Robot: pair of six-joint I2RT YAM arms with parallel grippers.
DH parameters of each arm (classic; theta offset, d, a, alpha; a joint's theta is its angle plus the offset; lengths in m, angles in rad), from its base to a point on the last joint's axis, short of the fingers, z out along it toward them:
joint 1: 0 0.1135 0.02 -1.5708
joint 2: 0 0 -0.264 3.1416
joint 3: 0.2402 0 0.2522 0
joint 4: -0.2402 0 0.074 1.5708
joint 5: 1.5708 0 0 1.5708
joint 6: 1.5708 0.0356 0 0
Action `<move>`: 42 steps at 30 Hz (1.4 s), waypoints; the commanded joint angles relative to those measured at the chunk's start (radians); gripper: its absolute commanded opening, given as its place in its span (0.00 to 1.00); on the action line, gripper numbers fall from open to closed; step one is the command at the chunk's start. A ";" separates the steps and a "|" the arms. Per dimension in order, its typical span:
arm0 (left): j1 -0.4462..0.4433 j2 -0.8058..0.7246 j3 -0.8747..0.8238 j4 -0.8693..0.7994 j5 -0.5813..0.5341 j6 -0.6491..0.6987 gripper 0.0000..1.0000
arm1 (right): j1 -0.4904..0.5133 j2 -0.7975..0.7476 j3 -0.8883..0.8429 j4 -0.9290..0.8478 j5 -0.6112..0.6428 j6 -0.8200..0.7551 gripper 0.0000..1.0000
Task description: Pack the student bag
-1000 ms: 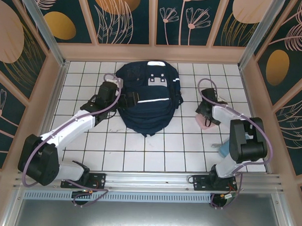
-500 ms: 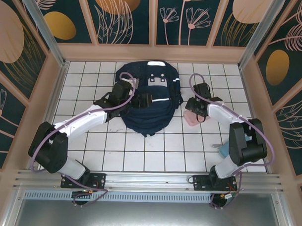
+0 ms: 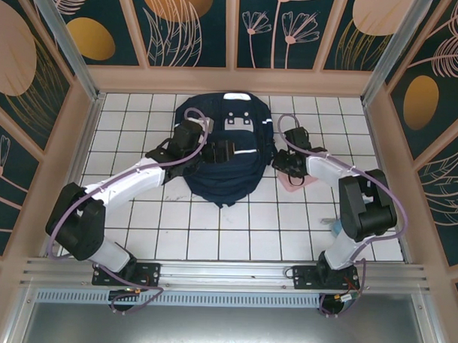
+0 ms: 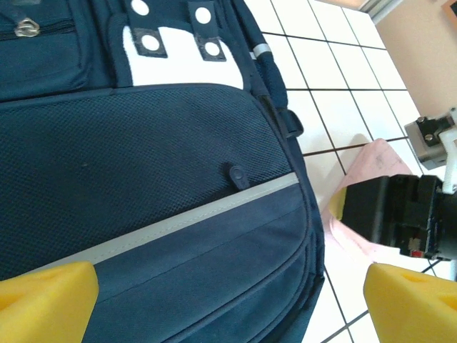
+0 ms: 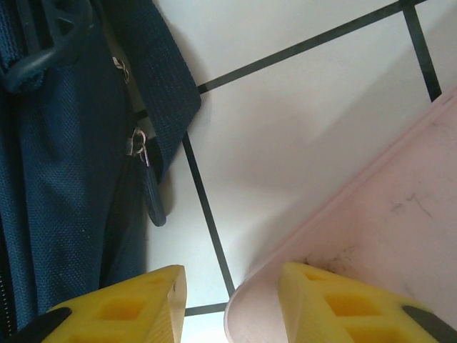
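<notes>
The student bag point(image 3: 220, 160) lies flat at the back middle of the tiled table, dark navy with a white reflective stripe point(image 4: 178, 218) and a grey-white patch point(image 4: 178, 68). My left gripper point(image 3: 224, 151) hovers over its front pocket, jaws wide open and empty point(image 4: 228, 307). My right gripper point(image 3: 287, 163) is just right of the bag, beside a zipper pull point(image 5: 139, 146). Its jaws point(image 5: 232, 307) are partly closed with a gap. A corner of a flat pink item point(image 5: 371, 243) lies between them. The right finger overlaps it; the left finger is apart from it.
The pink item point(image 3: 293, 181) sits right of the bag and looks tilted up in the left wrist view point(image 4: 378, 161). A light blue object point(image 3: 338, 226) lies by the right arm's base. Wooden walls point(image 3: 232, 81) close in the table.
My left gripper swung right, onto the bag's front. My right gripper moved left toward the bag while its jaws narrowed, and the pink item shifted left with it.
</notes>
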 commanded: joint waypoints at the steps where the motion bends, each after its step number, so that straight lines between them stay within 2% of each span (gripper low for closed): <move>1: -0.011 0.025 0.041 0.026 0.042 -0.022 0.95 | 0.031 -0.048 -0.127 -0.091 0.005 0.048 0.42; 4: -0.023 0.053 0.059 0.038 0.071 -0.036 0.95 | 0.034 -0.142 -0.211 -0.091 -0.025 0.064 0.43; 7: -0.038 0.085 0.091 0.049 0.097 -0.051 0.94 | 0.020 -0.245 -0.201 -0.101 -0.052 0.061 0.49; 11: -0.081 0.142 0.151 0.059 0.123 -0.088 0.91 | -0.045 -0.376 -0.170 -0.118 0.001 0.083 0.68; 12: -0.093 0.157 0.165 0.059 0.127 -0.095 0.90 | -0.074 -0.393 -0.177 -0.120 0.024 0.089 0.69; 15: -0.146 0.219 0.207 0.079 0.157 -0.105 0.89 | -0.211 -0.403 -0.212 -0.128 0.076 0.093 0.71; 17: -0.181 0.265 0.236 0.097 0.175 -0.126 0.89 | -0.296 -0.393 -0.241 -0.103 0.063 0.083 0.71; 21: -0.232 0.374 0.332 0.077 0.202 -0.151 0.84 | -0.369 -0.353 -0.264 -0.055 0.041 0.058 0.73; 23: -0.253 0.435 0.389 0.058 0.200 -0.165 0.82 | -0.383 -0.313 -0.265 -0.026 -0.008 0.037 0.74; 25: -0.269 0.492 0.445 0.030 0.194 -0.173 0.78 | -0.388 -0.265 -0.253 -0.002 -0.039 0.010 0.73; 29: -0.280 0.588 0.528 -0.007 0.176 -0.205 0.71 | -0.385 -0.192 -0.237 0.041 -0.102 -0.033 0.57; 33: -0.285 0.654 0.574 -0.036 0.167 -0.213 0.63 | -0.382 -0.191 -0.258 0.067 -0.132 -0.048 0.52; 35: -0.288 0.675 0.583 -0.039 0.168 -0.211 0.60 | -0.381 -0.183 -0.268 0.086 -0.193 -0.082 0.47; 37: -0.287 0.693 0.587 -0.041 0.154 -0.193 0.59 | -0.381 -0.153 -0.258 0.095 -0.276 -0.131 0.45; 42: -0.285 0.730 0.588 -0.066 0.098 -0.179 0.59 | -0.380 -0.116 -0.233 0.113 -0.299 -0.143 0.43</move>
